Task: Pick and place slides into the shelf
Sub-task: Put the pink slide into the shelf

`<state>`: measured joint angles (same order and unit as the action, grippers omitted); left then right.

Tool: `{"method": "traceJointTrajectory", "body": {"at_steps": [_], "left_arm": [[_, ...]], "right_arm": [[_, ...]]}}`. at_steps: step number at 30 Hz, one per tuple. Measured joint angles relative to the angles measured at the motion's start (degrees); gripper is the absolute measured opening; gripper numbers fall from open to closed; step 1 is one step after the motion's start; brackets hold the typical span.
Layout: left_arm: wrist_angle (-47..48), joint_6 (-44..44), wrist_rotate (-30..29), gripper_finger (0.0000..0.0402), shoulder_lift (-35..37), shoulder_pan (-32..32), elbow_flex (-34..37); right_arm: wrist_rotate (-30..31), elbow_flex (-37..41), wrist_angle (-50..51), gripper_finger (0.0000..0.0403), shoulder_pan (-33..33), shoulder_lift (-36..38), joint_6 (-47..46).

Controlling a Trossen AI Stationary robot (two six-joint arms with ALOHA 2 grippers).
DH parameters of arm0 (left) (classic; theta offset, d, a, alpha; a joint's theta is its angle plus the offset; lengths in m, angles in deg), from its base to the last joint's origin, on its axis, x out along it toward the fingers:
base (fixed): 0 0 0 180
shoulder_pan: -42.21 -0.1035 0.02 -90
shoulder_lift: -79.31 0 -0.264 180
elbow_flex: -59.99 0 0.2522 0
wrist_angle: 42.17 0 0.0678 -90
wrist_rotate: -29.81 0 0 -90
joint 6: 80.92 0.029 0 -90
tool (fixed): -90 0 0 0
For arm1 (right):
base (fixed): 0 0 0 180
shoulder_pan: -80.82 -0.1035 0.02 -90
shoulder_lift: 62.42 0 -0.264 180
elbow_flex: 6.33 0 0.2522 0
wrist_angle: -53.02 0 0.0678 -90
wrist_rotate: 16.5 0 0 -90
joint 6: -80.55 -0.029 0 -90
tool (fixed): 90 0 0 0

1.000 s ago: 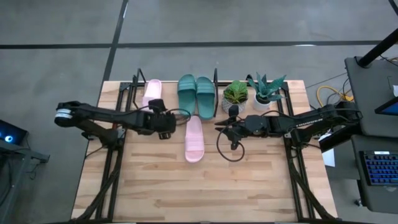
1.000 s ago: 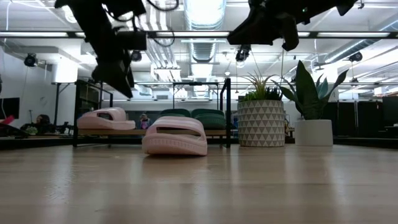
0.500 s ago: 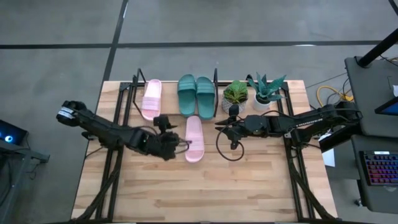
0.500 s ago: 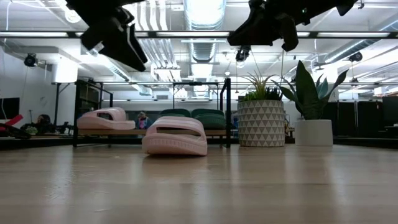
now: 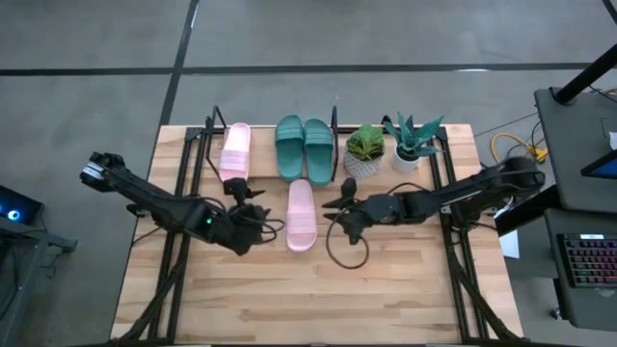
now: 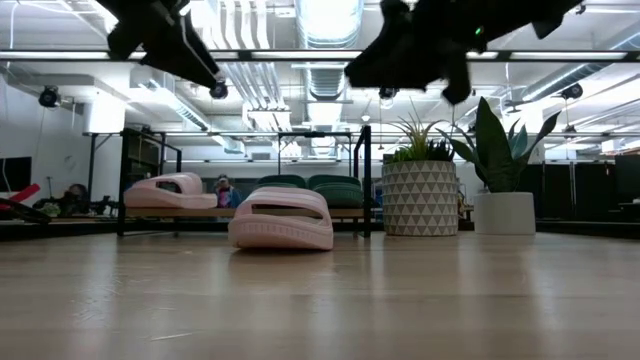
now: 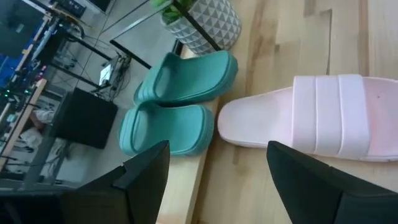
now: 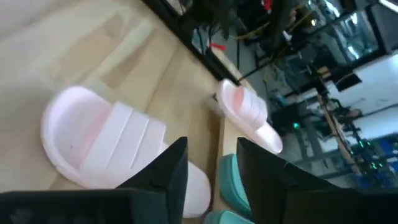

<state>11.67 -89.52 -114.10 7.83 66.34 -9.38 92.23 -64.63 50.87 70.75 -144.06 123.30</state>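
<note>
With both grippers, left [image 5: 253,224] and right [image 5: 339,214], released beside the loose pink slide [image 5: 302,214], grip its strap squarely before lifting toward the shelf [image 5: 335,123].

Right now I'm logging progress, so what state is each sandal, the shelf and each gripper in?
Pink sandal: on the table, off the shelf.
Other pink sandal: shelved.
Two green sandals: shelved together.
Shelf: one gap left.
Left gripper: open, empty.
Right gripper: open, empty.

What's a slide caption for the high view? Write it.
Both grippers flank the last pink sandal lying before the shelf.
</note>
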Motion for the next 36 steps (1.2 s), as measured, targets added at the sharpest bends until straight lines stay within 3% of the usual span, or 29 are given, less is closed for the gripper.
{"method": "traceJointTrajectory", "body": {"at_steps": [7, 13, 19, 23, 29, 36], "left_arm": [[0.04, -0.13, 0.35, 0.0254, 8.80, 0.38, 2.02], [1.44, -0.15, 0.66, 0.0254, 15.50, 0.71, 2.39], [1.98, -0.15, 1.01, 0.0254, 21.27, 0.71, 2.44], [4.38, -0.30, 1.68, 0.0254, 24.59, 0.73, 2.50], [6.18, -3.06, 2.48, 0.0254, 29.02, 0.73, 2.54], [7.32, -3.28, 4.07, 0.0254, 30.68, 0.73, 2.63]], "right_arm": [[0.83, -4.14, -1.12, 0.0161, -0.21, -7.94, -3.78], [1.22, -7.88, -0.97, 0.0163, -3.64, -14.57, -2.33], [12.29, -14.27, -1.10, 0.0150, -7.58, -22.42, -2.65], [15.39, -18.58, -0.08, 0.0144, -9.39, -27.50, -2.87], [22.05, -27.57, 11.07, 0.0139, -10.44, -34.30, -8.71], [21.99, -36.98, 29.93, 0.0139, -10.02, -38.79, -18.71]]}}
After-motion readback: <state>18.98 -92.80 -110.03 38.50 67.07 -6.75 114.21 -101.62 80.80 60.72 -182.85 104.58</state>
